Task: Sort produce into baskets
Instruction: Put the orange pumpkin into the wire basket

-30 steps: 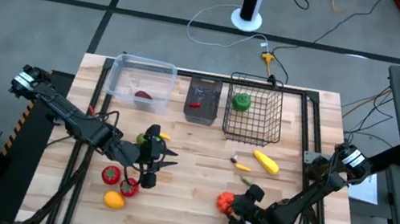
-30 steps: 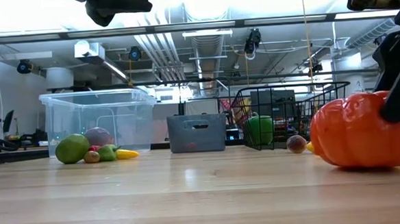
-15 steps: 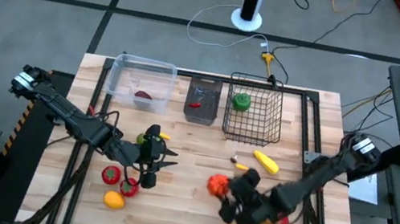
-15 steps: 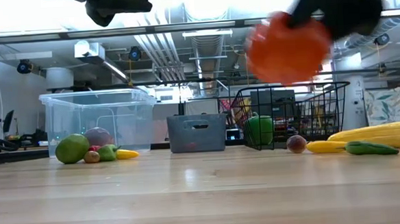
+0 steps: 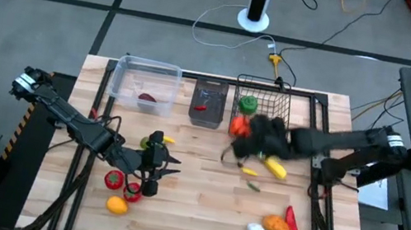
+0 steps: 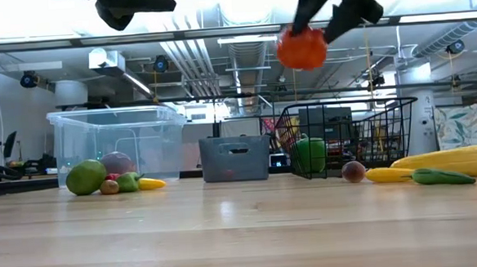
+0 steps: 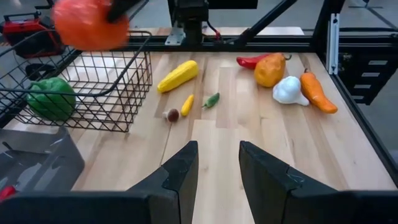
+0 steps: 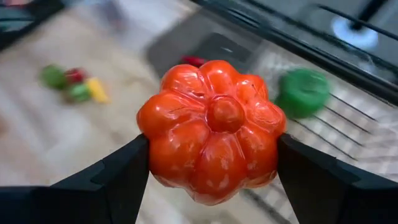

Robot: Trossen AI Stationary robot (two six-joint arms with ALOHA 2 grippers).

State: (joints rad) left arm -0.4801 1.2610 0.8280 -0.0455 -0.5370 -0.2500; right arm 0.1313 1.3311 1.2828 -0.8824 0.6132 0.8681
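Orange pumpkin [image 8: 211, 129], clamped between the right gripper [image 5: 246, 132] fingers, has been carried up from the near table to the wire-mesh basket [image 5: 270, 130] rim beside the green pepper [image 5: 248, 103], release judged next; left gripper [image 7: 216, 165], narrowly parted and empty, waits unmoved at near left.

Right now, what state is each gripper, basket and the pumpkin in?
Right gripper: shut on the pumpkin, raised at the wire basket's edge.
Pumpkin: held in the air, not yet in a basket.
Left gripper: parted a little, holding nothing, hanging over the table's left part.
Wire basket: upright, holds a green pepper.
Tub: upright, one dark red item inside.
Dark bin: upright, one red item inside.
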